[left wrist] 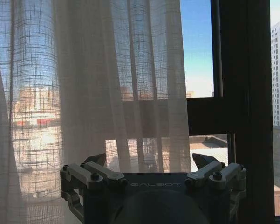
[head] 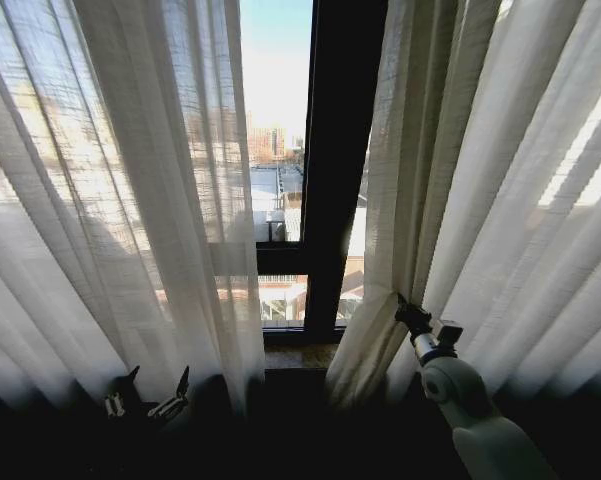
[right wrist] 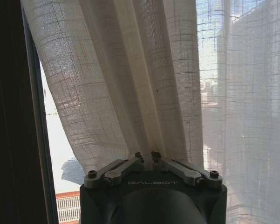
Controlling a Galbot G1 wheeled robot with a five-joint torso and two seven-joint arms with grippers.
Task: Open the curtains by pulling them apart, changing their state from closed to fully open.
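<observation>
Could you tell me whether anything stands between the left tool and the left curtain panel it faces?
Nothing visible does. The left tool hangs open, low before the left curtain panel, with only open space between. The right tool is shut on the right curtain panel.

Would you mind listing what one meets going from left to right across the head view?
Left curtain → left gripper, low before it → open glass gap → dark window frame → right gripper, pinching the right curtain.
</observation>
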